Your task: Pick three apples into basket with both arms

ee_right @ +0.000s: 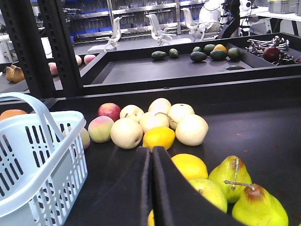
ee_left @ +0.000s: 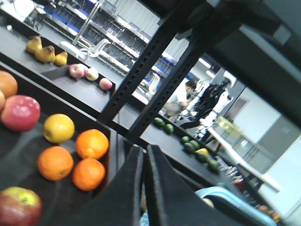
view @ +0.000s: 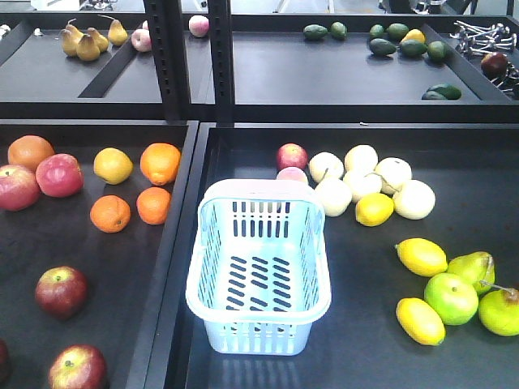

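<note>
The light-blue basket [view: 258,191] stands empty at the left edge of the right tray. Two dark-red apples [view: 61,290] [view: 77,367] lie in the left tray's near part, and a sliver of a third [view: 2,361] shows at the frame's edge. Neither arm appears in the front view. In the left wrist view my left gripper [ee_left: 143,149] is shut on nothing, above the tray divider, with one apple [ee_left: 19,207] at lower left and the basket rim [ee_left: 225,194] at lower right. My right gripper [ee_right: 151,149] is shut and empty, with the basket [ee_right: 47,160] to its left.
Oranges [view: 160,162] and lighter pink-red apples [view: 58,174] fill the left tray's far part. Pale pears [view: 361,182], lemons [view: 421,256] and green pears [view: 451,297] lie right of the basket. A raised divider [view: 174,243] splits the trays. Black shelf posts [view: 220,57] stand behind.
</note>
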Motion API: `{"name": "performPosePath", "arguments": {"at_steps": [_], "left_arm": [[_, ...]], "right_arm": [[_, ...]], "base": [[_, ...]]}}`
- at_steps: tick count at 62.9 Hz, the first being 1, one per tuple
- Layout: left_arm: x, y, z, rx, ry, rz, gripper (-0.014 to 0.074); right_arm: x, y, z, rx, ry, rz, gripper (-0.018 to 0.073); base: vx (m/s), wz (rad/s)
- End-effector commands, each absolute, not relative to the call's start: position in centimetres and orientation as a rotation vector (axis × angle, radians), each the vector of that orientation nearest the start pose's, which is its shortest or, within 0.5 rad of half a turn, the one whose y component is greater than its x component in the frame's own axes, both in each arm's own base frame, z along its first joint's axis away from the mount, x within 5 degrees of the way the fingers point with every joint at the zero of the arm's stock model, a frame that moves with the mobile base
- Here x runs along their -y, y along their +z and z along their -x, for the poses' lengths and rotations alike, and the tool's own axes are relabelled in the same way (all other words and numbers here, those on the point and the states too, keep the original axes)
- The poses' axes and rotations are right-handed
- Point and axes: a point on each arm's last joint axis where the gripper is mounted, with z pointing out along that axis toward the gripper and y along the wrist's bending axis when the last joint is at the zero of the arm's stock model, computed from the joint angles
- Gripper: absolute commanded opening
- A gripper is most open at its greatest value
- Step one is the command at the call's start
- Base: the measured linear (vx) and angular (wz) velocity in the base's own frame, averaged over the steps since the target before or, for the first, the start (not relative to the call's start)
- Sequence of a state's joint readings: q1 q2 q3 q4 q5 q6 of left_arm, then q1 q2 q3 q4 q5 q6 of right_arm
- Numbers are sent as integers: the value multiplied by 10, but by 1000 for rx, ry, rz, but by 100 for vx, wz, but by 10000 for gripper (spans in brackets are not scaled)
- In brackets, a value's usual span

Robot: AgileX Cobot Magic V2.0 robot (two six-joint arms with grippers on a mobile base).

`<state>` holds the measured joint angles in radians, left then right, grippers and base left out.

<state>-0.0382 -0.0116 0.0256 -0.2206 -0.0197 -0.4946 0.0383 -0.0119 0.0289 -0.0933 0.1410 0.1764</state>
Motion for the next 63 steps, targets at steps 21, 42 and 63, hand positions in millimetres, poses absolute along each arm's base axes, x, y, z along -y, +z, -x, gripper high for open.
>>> {"name": "performPosePath", "arguments": {"at_steps": [21, 42, 63], "left_arm": [[-13, 239, -45, -814, -1221, 891, -6], [7, 294, -36, -834, -1227, 510, -6], [38, 378, -82, -1124, -924, 33, 13]], "right_arm": [[-1, 195, -56, -1564, 76, -37, -7], [-1, 195, -56, -1564, 76, -37, -7], [-1, 195, -56, -1564, 76, -37, -7]], "base": [[0, 0], [0, 0], [0, 0]]}}
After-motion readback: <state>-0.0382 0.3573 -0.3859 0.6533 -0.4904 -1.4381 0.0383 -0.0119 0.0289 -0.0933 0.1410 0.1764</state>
